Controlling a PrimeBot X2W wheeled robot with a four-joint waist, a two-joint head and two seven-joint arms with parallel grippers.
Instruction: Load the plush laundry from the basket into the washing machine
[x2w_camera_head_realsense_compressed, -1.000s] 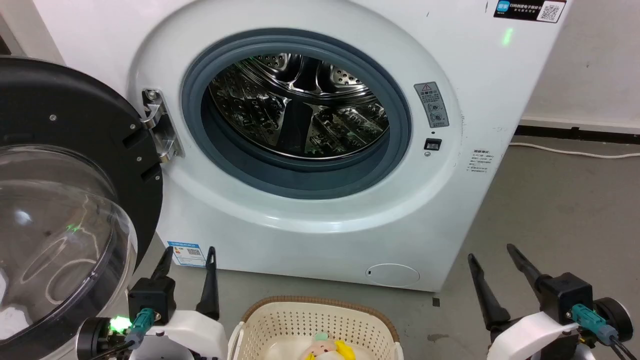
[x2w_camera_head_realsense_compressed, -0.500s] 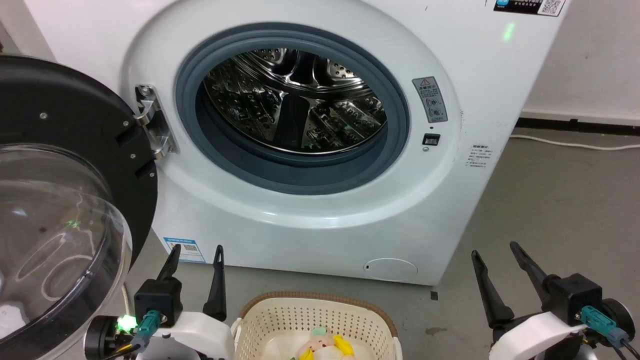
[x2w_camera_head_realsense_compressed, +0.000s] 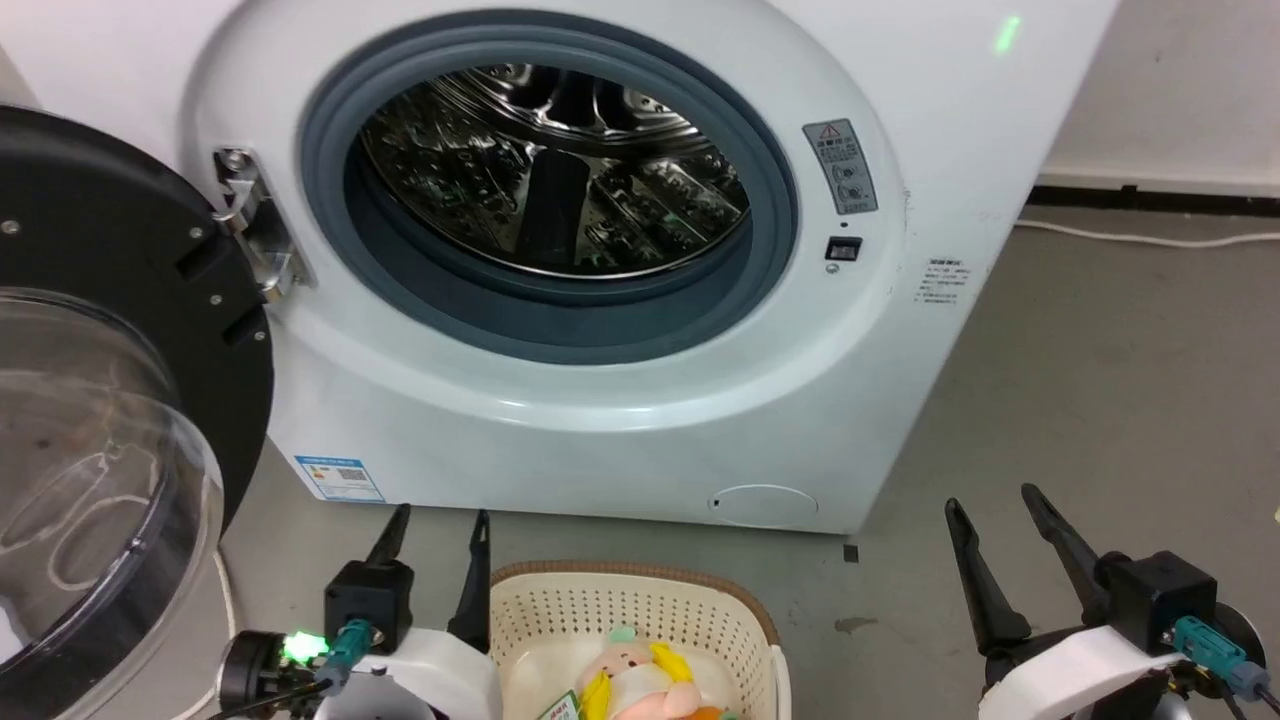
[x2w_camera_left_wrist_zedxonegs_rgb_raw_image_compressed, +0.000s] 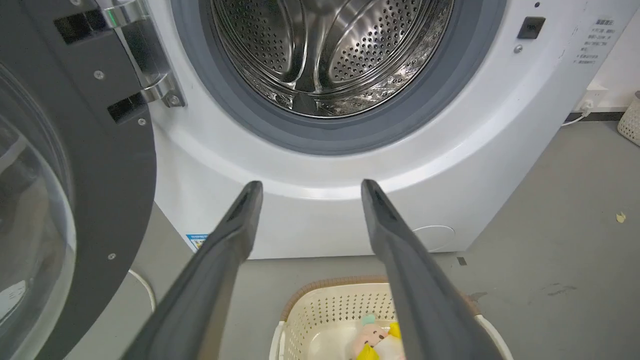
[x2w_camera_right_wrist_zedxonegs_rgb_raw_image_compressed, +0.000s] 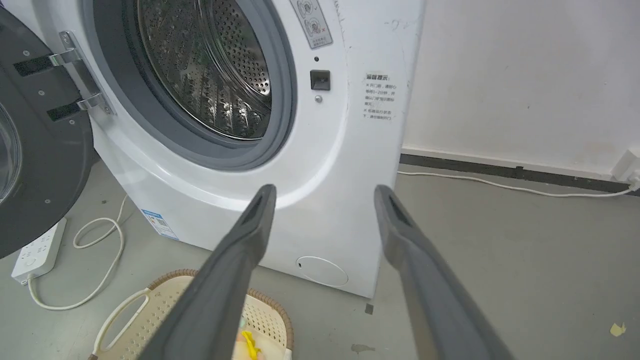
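Note:
The washing machine (x2w_camera_head_realsense_compressed: 600, 420) stands in front of me, its black-rimmed domed door (x2w_camera_head_realsense_compressed: 100, 400) swung open to the left and its steel drum (x2w_camera_head_realsense_compressed: 550, 170) empty. On the floor before it sits the cream basket (x2w_camera_head_realsense_compressed: 620, 575), cut off by the bottom edge. In it lies the plush laundry (x2w_camera_head_realsense_compressed: 630, 680), pink with yellow patches. My left gripper (x2w_camera_head_realsense_compressed: 441, 513) is open just left of the basket's rim. My right gripper (x2w_camera_head_realsense_compressed: 991, 498) is open well to the basket's right. The left wrist view shows the left gripper (x2w_camera_left_wrist_zedxonegs_rgb_raw_image_compressed: 311, 184) above the basket (x2w_camera_left_wrist_zedxonegs_rgb_raw_image_compressed: 340, 305) and the plush laundry (x2w_camera_left_wrist_zedxonegs_rgb_raw_image_compressed: 375, 340).
A white power strip (x2w_camera_right_wrist_zedxonegs_rgb_raw_image_compressed: 37, 250) and looped cable (x2w_camera_right_wrist_zedxonegs_rgb_raw_image_compressed: 100, 235) lie on the floor under the open door. Another cable (x2w_camera_right_wrist_zedxonegs_rgb_raw_image_compressed: 500, 185) runs along the wall at the right. Grey floor stretches right of the washer. A pale basket (x2w_camera_left_wrist_zedxonegs_rgb_raw_image_compressed: 630, 120) stands by the far wall.
The head view has tilted down, so more of the basket and plush shows. My left gripper has shifted right, closer to the basket's left rim. The right gripper has hardly moved.

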